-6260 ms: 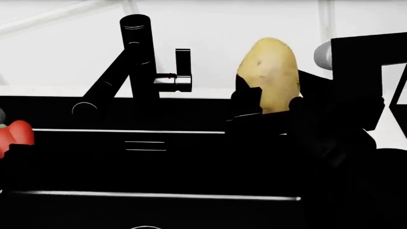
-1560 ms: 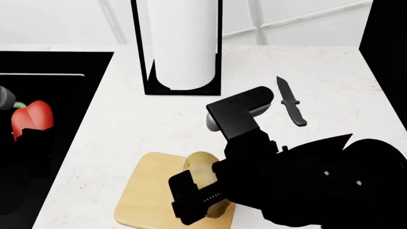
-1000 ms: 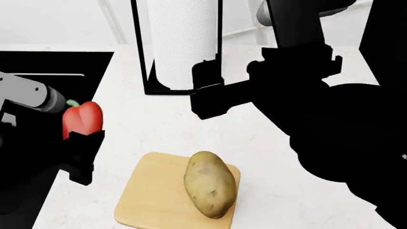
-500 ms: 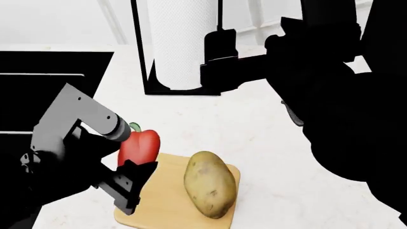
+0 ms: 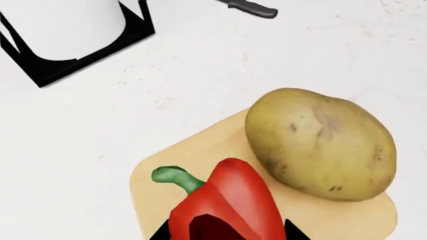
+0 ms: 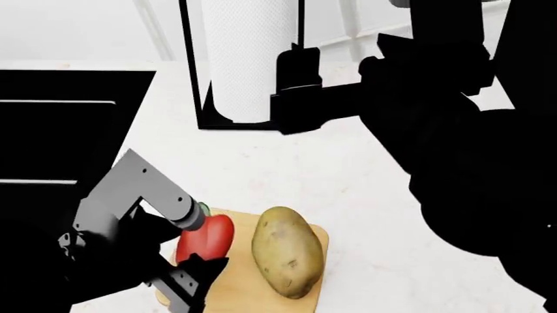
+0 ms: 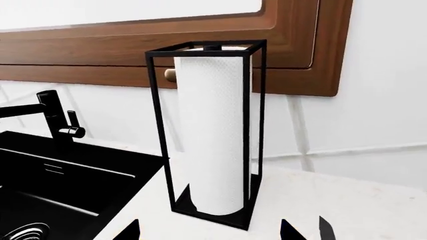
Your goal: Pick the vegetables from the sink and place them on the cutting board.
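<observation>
On the cutting board (image 6: 235, 274) lies the potato (image 6: 286, 259), with the red pepper (image 6: 205, 239) just beside it, gripped by the left gripper's (image 6: 193, 261) fingers, while the right gripper (image 6: 291, 91), fingers' state unclear, hangs near the paper towel holder (image 6: 248, 65) over the white bench (image 6: 348, 195).

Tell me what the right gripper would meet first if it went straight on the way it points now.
Probably the paper towel roll in its black wire holder: it fills the middle of the right wrist view, straight ahead of the right gripper. Depth is unclear, but nothing shows in between.
</observation>
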Available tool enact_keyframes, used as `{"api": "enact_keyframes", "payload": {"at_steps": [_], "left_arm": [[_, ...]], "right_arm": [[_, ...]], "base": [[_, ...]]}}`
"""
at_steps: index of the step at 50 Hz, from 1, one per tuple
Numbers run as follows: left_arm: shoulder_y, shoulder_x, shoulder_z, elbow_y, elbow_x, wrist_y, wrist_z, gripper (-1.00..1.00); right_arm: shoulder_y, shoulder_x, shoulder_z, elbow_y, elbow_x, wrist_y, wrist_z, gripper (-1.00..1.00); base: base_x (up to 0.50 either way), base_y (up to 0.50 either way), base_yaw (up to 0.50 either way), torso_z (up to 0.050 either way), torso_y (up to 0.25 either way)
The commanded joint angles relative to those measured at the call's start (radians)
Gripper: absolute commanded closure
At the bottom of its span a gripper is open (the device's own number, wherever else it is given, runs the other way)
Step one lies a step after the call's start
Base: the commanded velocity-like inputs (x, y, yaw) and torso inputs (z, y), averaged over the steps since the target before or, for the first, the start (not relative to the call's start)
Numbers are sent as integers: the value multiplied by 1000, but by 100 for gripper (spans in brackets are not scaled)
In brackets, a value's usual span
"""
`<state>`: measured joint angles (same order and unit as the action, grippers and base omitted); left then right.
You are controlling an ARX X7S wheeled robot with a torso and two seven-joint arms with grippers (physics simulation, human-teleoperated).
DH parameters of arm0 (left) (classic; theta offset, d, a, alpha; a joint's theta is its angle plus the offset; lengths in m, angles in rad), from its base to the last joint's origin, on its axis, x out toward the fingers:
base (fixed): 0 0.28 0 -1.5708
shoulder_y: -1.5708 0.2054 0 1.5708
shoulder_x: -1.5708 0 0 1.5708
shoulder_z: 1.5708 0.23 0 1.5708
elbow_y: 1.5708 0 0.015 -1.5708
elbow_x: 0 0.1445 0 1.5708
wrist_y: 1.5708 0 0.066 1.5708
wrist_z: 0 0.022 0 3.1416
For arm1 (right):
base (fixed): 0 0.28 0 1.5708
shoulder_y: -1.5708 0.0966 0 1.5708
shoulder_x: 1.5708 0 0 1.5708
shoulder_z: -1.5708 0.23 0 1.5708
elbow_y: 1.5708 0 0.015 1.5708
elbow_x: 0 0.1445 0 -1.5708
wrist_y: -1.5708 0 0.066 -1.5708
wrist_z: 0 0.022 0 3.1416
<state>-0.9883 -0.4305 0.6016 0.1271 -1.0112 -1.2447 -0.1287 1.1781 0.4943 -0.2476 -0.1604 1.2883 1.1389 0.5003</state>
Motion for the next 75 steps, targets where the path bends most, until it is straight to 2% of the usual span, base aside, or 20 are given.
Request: {"api": "enact_keyframes", "payload": {"at_steps": [1,6,7,25,31,35,45,50,53,60,75], "left_arm": [[-5,6,28,-9,4,8,8,100],[-7,11,30,-11,1,6,4,100],[-8,12,30,-12,1,5,2,-100],[-7,1,-23,37,-66,-40,-64,-100],[-11,-26,-150,118,-199,-93,-153,-100],[-38,-31,-244,91,-284,-114,-224,-100],[-101,-49,-350,105,-397,-128,-333,-100],[-117,-46,-384,83,-361,-74,-366,-100],[-138,-56,-333,76,-259,-45,-360,-100],[-223,-14,-294,-18,-183,5,-320,-100],[-354,7,-320,-100,-234,-45,-352,-100]], "right_arm": [[-18,3,0,2,3,-12,-5,-100],[-36,8,0,3,-1,-23,-12,-100],[-39,8,0,2,0,-23,-12,-100],[-40,9,-5,13,4,-32,-18,-100],[-59,28,9,-1,5,-46,-17,-100],[-96,41,15,-23,-5,-69,-31,-100],[-124,59,30,-54,-8,-88,-20,-100],[-123,70,21,-71,-39,-103,-24,-100],[-113,71,20,-66,-44,-102,-17,-100],[-86,56,0,-34,-91,-128,-34,-100],[86,44,-28,38,-88,-63,-28,-100]], "base": [[0,0,0,0,0],[0,0,0,0,0],[0,0,0,0,0],[0,0,0,0,0],[0,0,0,0,0],[0,0,0,2,0],[0,0,0,0,0],[0,0,0,0,0],[0,0,0,0,0],[0,0,0,0,0],[0,0,0,0,0]]}}
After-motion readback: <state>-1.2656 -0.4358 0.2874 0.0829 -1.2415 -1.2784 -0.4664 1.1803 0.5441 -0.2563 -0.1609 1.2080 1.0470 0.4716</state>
